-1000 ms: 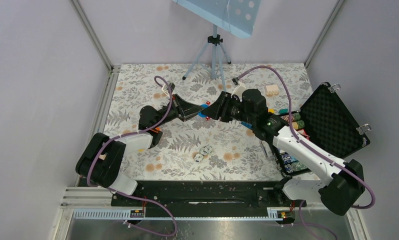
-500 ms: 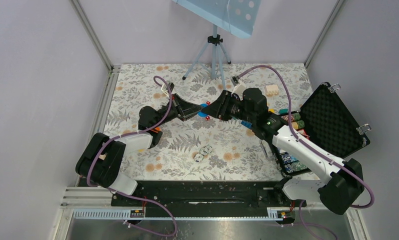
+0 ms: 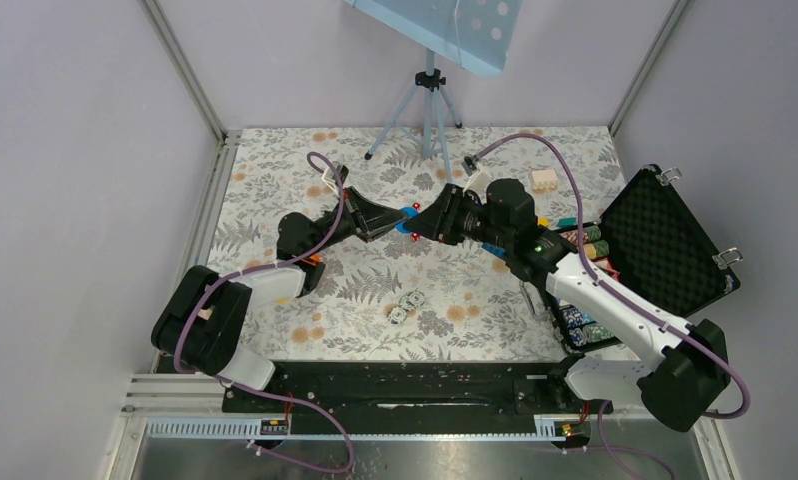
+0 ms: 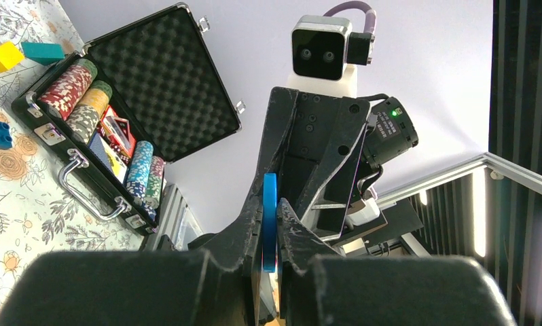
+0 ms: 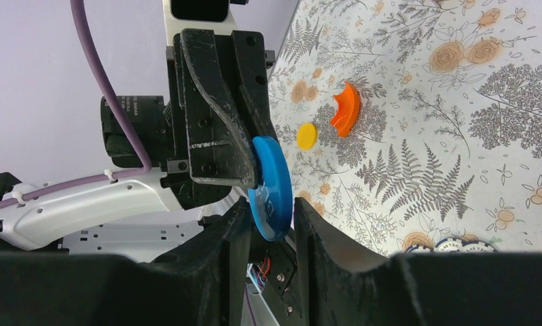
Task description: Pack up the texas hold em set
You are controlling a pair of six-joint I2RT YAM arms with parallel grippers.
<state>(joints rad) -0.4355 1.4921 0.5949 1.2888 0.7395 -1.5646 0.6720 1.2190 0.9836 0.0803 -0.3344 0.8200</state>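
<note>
Above the floral bench, left jaws clamp the blue round plastic dealer disc tight; right jaws, partly parted, stand around it.

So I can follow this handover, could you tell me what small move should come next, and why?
Probably the right gripper should close: the left one pinches the blue disc in mid-air, and the jaws of the right gripper seem parted around both its faces, ready to carry it to the case.
</note>
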